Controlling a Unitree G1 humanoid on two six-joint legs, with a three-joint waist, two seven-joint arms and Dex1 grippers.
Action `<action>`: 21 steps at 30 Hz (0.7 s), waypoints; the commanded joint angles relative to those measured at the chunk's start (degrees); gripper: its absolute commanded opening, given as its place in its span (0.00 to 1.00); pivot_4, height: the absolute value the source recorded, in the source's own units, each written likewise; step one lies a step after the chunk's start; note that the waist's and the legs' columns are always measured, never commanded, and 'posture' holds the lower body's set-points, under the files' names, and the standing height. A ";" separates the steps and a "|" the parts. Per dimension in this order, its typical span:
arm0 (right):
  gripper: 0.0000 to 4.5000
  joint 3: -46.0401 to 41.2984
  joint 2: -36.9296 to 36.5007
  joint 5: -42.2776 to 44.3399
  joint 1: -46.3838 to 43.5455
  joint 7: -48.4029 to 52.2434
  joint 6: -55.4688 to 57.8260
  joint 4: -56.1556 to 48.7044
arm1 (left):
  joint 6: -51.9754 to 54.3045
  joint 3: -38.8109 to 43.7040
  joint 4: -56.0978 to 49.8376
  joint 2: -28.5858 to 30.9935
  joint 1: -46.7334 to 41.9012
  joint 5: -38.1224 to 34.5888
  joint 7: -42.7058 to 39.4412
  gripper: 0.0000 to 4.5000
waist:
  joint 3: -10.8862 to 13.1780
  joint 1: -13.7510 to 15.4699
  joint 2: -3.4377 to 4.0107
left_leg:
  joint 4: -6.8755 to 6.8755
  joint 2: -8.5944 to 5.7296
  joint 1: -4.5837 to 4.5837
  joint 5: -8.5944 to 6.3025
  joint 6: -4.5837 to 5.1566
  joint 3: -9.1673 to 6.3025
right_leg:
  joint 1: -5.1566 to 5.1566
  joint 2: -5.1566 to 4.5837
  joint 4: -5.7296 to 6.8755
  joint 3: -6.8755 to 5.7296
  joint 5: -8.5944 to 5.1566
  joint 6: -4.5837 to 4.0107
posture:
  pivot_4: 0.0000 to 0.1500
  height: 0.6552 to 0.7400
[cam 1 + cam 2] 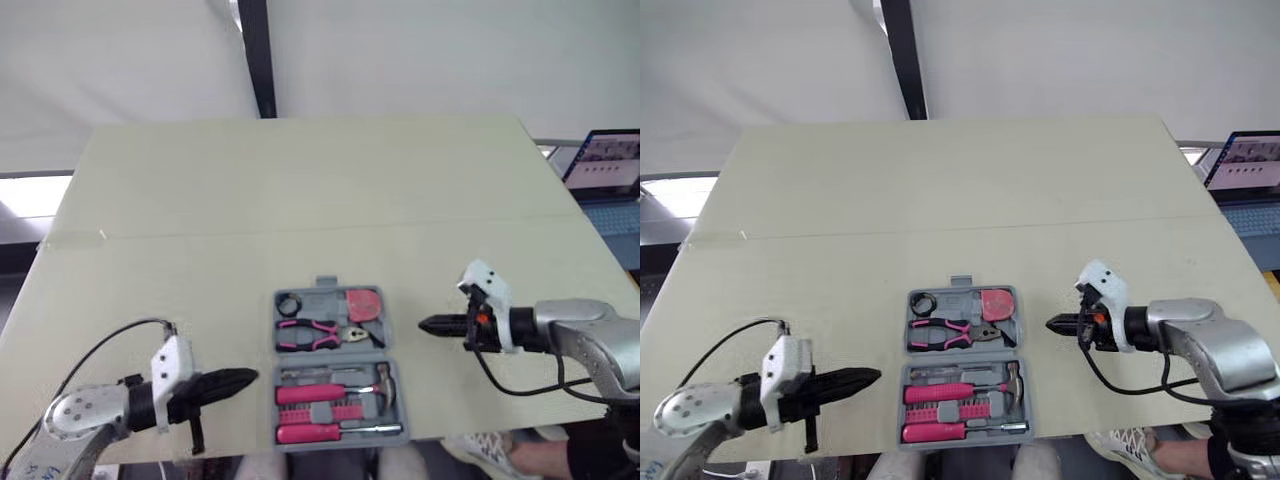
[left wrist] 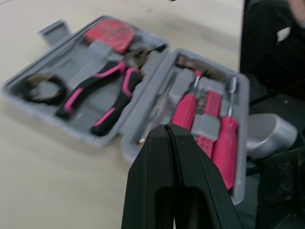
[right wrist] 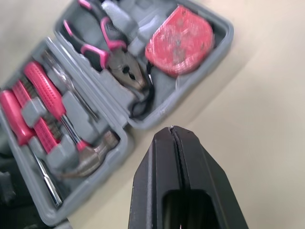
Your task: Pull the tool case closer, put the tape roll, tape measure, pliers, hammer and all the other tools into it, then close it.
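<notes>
The tool case [image 1: 326, 298] lies open and filled at the table's [image 1: 300, 180] 6 o'clock edge, flanked by the clenched, empty left gripper [image 1: 250, 377] at 9 o'clock and right gripper [image 1: 424, 324] at 2, so closing probably wants its 12 o'clock half folded over squarely.

Grey plastic, pink grips, bare metal.
Between the matt black plastic left pincer [image 1: 250, 378] and right pincer [image 1: 422, 325], the tool case [image 1: 322, 300] is smooth moulded grey plastic; its pliers [image 1: 318, 335] have pink-and-black grips and dull metal tips, the hammer [image 1: 335, 390] a shiny metal head, the tape measure [image 1: 364, 303] scuffed pink plastic; the table [image 1: 300, 200] beneath both is matt.
</notes>
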 commanded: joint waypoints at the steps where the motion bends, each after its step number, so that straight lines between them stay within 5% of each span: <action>1: 0.30 -2.02 1.94 4.20 -2.02 0.30 2.03 2.16 | -5.46 -6.69 1.45 -1.82 -1.11 5.38 0.64 0.00 | 0.00 -0.02 0.01 | -0.02 0.00 0.00 0.00 0.00 0.00 | -0.02 0.01 0.00 -0.01 0.00 0.00 | 1.00 1.00; 7: 0.99 -4.59 6.10 9.86 -6.69 -2.38 10.14 8.14 | -9.90 -13.77 5.05 -3.75 -3.69 9.81 1.04 0.00 | 0.00 0.01 0.02 | 0.02 0.00 -0.02 0.00 0.00 0.00 | -0.02 0.01 0.02 -0.01 0.00 0.00 | 1.00 1.00; 21: 1.00 -6.48 13.86 9.69 -13.51 -8.44 10.71 24.08 | -17.07 -18.85 14.54 -7.46 -7.52 13.95 3.77 0.00 | 0.05 -0.15 0.11 | 0.03 0.00 -0.03 0.00 0.00 0.01 | -0.05 0.01 0.06 -0.02 0.00 0.01 | 1.00 1.00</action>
